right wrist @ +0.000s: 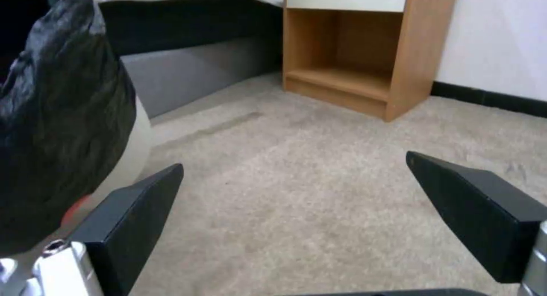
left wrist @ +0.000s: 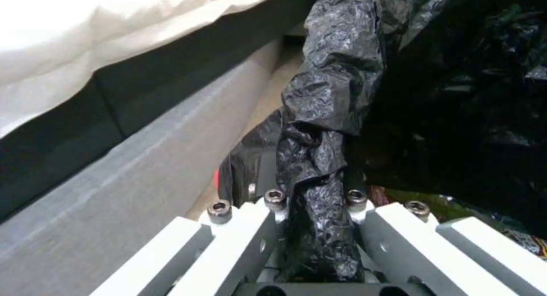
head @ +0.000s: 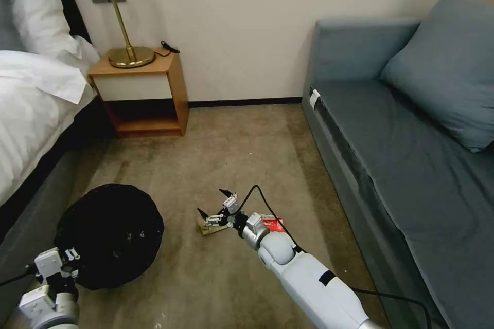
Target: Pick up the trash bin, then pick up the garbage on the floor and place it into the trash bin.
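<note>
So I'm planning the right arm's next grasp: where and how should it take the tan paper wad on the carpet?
From above. The tan paper wad lies low on the carpet, under the open right gripper, with a red-white packet beside it. Probably pinch across its narrow width, fingertips straddling it, staying clear of the packet.

Right tool [right wrist: 296, 202] fingers spread over carpet [right wrist: 319, 193]; trash bin [right wrist: 63, 129] beside; nightstand [right wrist: 365, 52] beyond.

Quick count: one trash bin [head: 109, 234], black-bag lined. Two litter bits on carpet: one tan paper wad [head: 207, 226], one red-white packet [head: 272, 224]. One nightstand [head: 141, 93], one lamp [head: 118, 10], one sofa [head: 401, 164], one bed [head: 36, 103].
</note>
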You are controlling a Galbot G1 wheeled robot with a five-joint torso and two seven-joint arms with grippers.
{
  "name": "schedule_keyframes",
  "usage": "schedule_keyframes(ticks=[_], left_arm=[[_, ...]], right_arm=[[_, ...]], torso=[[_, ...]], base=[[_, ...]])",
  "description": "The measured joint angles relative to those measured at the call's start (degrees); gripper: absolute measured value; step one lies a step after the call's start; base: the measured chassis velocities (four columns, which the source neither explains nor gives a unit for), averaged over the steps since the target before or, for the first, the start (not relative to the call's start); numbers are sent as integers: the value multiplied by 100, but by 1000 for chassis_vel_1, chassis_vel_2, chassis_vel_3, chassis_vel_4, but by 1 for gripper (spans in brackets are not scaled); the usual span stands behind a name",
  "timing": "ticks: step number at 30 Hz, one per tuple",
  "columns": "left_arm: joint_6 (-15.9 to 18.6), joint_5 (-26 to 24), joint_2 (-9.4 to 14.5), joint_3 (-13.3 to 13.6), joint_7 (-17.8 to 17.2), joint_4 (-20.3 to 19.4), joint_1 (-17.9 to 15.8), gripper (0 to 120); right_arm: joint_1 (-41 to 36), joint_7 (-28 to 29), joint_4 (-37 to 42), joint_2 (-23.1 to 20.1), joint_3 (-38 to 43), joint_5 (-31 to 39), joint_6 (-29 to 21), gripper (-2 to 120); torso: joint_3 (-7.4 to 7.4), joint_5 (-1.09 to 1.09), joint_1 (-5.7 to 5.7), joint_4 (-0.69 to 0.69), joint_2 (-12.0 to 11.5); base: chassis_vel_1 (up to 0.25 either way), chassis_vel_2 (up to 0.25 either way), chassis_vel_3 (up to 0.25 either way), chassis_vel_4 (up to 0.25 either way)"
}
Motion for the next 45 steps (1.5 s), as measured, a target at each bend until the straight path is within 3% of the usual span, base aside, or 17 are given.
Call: schedule_keyframes(ticks=[14, 19, 24, 28, 36, 45], left_arm=[[56, -142, 133, -50, 0, 21, 20, 3], [58, -193, 165, -70, 24, 21, 74, 3], [73, -246, 203, -85, 43, 14, 141, 3], [108, -300, 239, -105, 57, -36, 170, 3], [194, -350, 288, -115, 61, -59, 136, 3], [218, -355, 306, -70, 63, 19, 67, 3]], right_arm=[[748, -1169, -711, 66, -149, -794, -179, 100], [1092, -1480, -1289, 282, -134, -1203, -175, 100], [1550, -1974, -2404, 756, 144, -2245, -36, 100], [1794, -2061, -3080, 1014, 424, -2812, 64, 100], [1985, -2214, -3712, 1065, 592, -3763, 89, 100], [1950, -2153, -3917, 1055, 603, -3901, 169, 100]], torso=[[0, 0, 0, 0, 0], [0, 0, 0, 1, 0], [0, -1, 0, 0, 0], [0, 0, 0, 2, 0], [0, 0, 0, 0, 0], [0, 0, 0, 0, 0]], base=[[-25, 15, 21, -18], [0, 0, 0, 0], [0, 0, 0, 0], [0, 0, 0, 0], [0, 0, 0, 0], [0, 0, 0, 0]])
